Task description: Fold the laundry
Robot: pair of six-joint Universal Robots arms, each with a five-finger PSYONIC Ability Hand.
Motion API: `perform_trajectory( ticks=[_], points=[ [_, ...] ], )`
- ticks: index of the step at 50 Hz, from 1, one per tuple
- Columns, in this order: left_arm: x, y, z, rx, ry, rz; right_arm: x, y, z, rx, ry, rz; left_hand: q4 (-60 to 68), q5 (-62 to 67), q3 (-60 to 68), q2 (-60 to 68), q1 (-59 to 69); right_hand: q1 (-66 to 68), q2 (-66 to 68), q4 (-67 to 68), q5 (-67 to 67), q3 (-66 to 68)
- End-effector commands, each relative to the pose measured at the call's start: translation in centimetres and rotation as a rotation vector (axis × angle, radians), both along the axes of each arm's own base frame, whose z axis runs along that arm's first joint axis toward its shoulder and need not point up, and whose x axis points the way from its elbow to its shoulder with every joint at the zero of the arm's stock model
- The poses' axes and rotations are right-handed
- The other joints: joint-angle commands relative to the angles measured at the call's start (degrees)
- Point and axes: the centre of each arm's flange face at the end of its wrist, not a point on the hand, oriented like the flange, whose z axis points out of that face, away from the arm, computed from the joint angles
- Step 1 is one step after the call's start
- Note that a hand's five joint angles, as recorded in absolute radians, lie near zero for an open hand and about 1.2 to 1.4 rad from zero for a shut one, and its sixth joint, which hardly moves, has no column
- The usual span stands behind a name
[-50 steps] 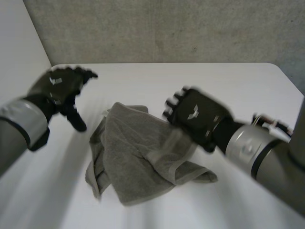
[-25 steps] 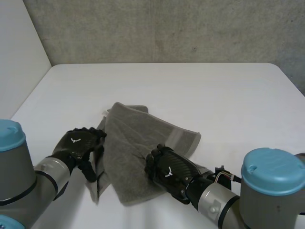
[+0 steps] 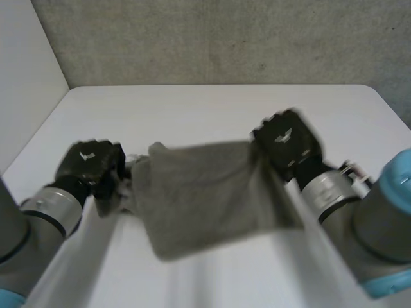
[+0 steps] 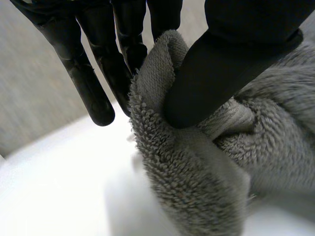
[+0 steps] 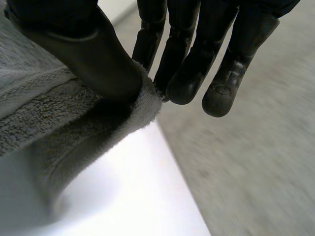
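Observation:
A grey terry towel (image 3: 199,192) hangs stretched between my two hands above the white table (image 3: 205,109). My left hand (image 3: 90,163) grips the towel's left corner; in the left wrist view its thumb (image 4: 221,73) pinches the bunched towel (image 4: 206,162) against the fingers (image 4: 88,73). My right hand (image 3: 289,144) holds the right corner. The right wrist view has the thumb (image 5: 83,54) pressing the towel's edge (image 5: 64,118) against the fingers (image 5: 187,59). The towel's lower part sags toward the table.
A grey textured wall (image 3: 225,38) rises behind the table's far edge. A pale wall (image 3: 26,70) borders the table at the left. Both forearms (image 3: 340,205) reach over the near half of the table.
Both hands came down on the crumpled towel, closed on its two corners, then lifted and pulled it apart, so it now hangs spread between them.

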Motion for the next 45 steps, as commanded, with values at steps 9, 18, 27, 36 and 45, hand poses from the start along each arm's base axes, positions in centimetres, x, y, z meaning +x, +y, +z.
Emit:
perform_trajectory(
  ticks=[9, 18, 27, 36, 45],
  points=[
    [1.0, -0.2, 5.2, -0.078, 0.197, -0.021, -4.9, -8.7, 3.0, 0.32, -0.304, -0.229, 10.4, 12.1, 10.6, 10.8, 13.3, 6.4, 5.7, 3.5, 4.1, 3.6],
    [-0.4, -5.1, -0.5, 0.157, 0.242, 0.021, -2.2, -13.0, -2.5, 0.553, -0.222, -0.253, 10.4, 12.1, 10.6, 10.8, 13.3, 4.9, 4.2, 2.0, 2.7, 2.2],
    [-1.4, -9.9, -3.0, 0.248, 0.295, 0.073, -2.7, -16.0, -3.1, 0.5, -0.217, -0.379, 10.4, 12.1, 10.6, 10.8, 13.3, -42.2, -43.0, -45.2, -44.5, -45.0],
    [-1.2, -13.3, -0.2, 0.095, 0.334, 0.152, -3.6, -13.8, 1.1, 0.425, -0.218, -0.367, 10.4, 12.1, 10.6, 10.8, 13.3, -63.6, -64.3, -66.5, -65.9, -66.4],
    [-1.6, -16.6, 0.0, 0.001, 0.347, 0.181, -4.1, -8.8, 3.0, 0.309, -0.08, -0.259, 10.4, 12.1, 10.6, 10.8, 13.3, -63.6, -64.3, -66.5, -65.9, -66.4]
  ],
)
